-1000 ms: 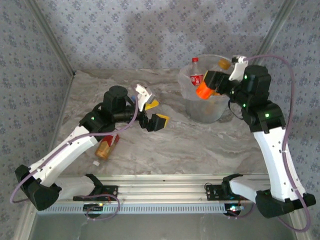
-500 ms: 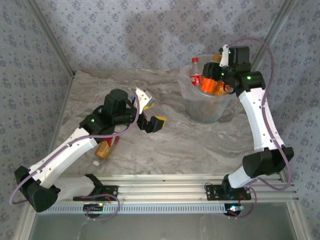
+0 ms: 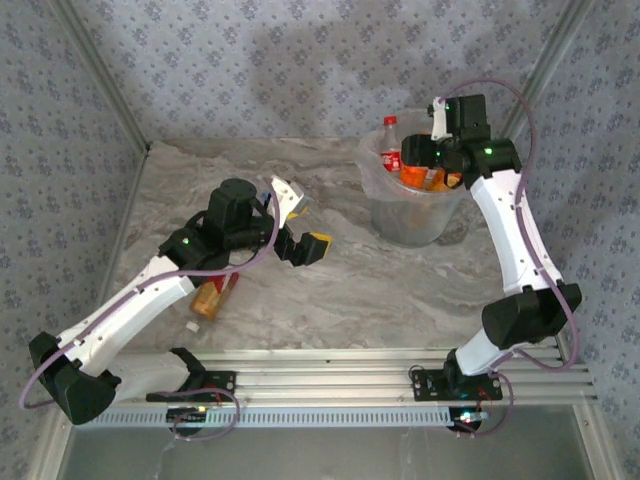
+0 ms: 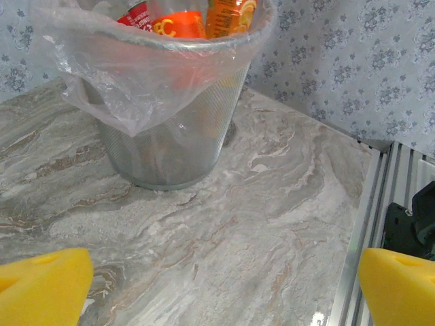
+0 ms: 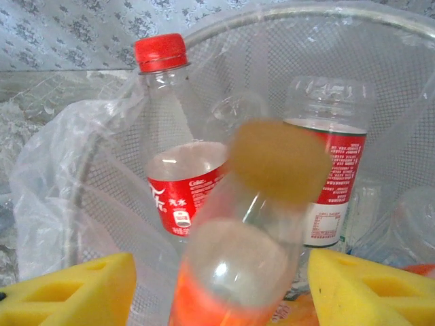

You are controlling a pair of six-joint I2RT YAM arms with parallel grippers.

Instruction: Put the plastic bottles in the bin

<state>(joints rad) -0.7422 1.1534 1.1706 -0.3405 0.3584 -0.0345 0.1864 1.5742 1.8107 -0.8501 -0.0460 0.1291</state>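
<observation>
Now that the right claw [image 5: 217, 285] has swung over the bin [image 3: 400, 228] at 1 o'clock and spread its pads, the orange-label bottle [image 5: 248, 224] is dropping in, so that's one more done. The left claw [image 4: 217, 285] stays spread wide and empty over the bench [image 3: 400, 290], and an amber bottle [image 3: 212, 292] waits at 8 o'clock.

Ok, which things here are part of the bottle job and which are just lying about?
Job: bin; red-capped bottle inside it; orange-labelled bottle over its mouth; amber bottle under the left arm.
Lying about: small white bit by that bottle; metal rail.
</observation>
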